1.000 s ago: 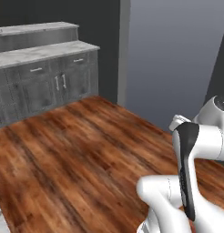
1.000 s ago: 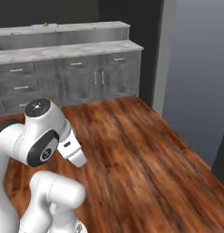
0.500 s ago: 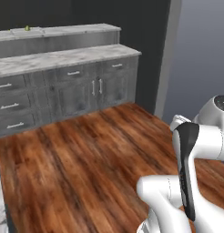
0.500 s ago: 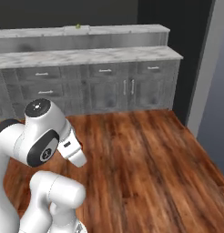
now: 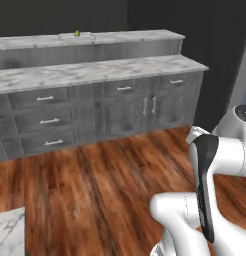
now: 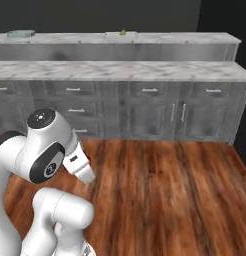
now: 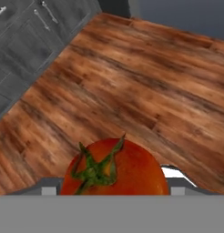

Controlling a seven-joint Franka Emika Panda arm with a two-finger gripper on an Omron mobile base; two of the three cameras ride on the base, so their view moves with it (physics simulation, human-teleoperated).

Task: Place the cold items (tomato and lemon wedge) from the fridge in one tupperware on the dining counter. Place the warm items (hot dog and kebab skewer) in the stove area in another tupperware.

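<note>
Tomato [image 7: 114,167] sat right at the gripper, filling the wide-set jaws, apparently held, stem up, above the wood floor [image 7: 145,86].

The place is a home kitchen. A long run of grey cabinets [image 6: 145,112] with drawers and doors on silver bar handles stands under a marble worktop [image 5: 95,72], and a raised marble ledge [image 6: 120,39] runs along its back edge. The floor [image 5: 95,185] is warm brown wood planks, and the wall [image 6: 95,15] behind is dark charcoal.
</note>
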